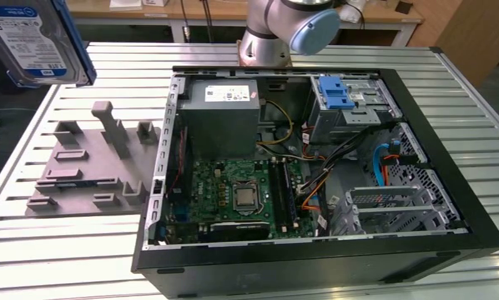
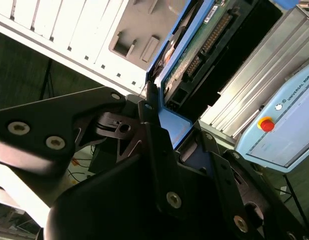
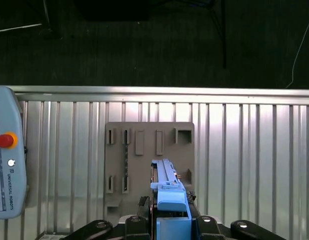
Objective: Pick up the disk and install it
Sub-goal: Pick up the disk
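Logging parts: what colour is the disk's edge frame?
Blue, on the disk, best in the first wrist view.

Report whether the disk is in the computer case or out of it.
Out. The disk hangs at the exterior view's left, apart from the open case, clamped in the gripper.

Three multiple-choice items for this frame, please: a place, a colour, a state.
1. Where is the disk?
A) in the computer case
B) held above the grey tray
C) flat on the table

2. The frame round the disk's edges is:
A) red
B) yellow
C) blue

3. The claw is:
A) shut on the disk
B) open beside it
C) shut on nothing

Answers:
1 B: in the first wrist view it hangs over the tray.
2 C: blue shows along its edge in both wrist views.
3 A: the claw clamps its sides.
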You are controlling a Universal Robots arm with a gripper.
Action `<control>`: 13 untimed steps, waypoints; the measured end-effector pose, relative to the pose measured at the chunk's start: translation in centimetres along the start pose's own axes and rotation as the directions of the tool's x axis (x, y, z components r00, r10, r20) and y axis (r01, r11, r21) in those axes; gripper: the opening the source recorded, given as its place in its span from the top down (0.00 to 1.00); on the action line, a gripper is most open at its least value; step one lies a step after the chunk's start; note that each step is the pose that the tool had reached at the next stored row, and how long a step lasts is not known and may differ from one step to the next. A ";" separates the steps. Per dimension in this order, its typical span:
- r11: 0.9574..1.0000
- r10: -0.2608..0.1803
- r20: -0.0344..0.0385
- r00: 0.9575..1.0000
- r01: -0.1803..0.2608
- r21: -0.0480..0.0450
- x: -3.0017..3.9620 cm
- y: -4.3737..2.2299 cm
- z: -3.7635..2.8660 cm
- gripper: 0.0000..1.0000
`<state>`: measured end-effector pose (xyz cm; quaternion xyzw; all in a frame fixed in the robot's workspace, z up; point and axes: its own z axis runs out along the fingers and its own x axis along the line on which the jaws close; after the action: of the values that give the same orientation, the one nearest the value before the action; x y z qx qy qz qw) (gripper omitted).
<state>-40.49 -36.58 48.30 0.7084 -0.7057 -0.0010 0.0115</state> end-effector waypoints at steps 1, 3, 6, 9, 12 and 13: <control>1.000 0.000 0.000 1.000 0.000 0.000 0.04 -0.23 0.00 0.64; 1.000 0.000 -0.001 1.000 0.000 0.000 0.13 -0.63 0.00 0.64; 1.000 0.000 -0.002 1.000 0.000 0.000 0.30 -1.07 0.00 0.64; 1.000 0.000 -0.002 1.000 0.000 0.000 0.56 -1.37 0.00 0.64; 1.000 0.000 -0.002 1.000 0.000 0.000 0.87 -1.59 0.01 0.64; 1.000 0.000 -0.003 1.000 0.000 0.000 0.97 -1.65 0.01 0.64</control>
<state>-38.83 -37.54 48.28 0.7084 -0.7057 -0.0001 0.0124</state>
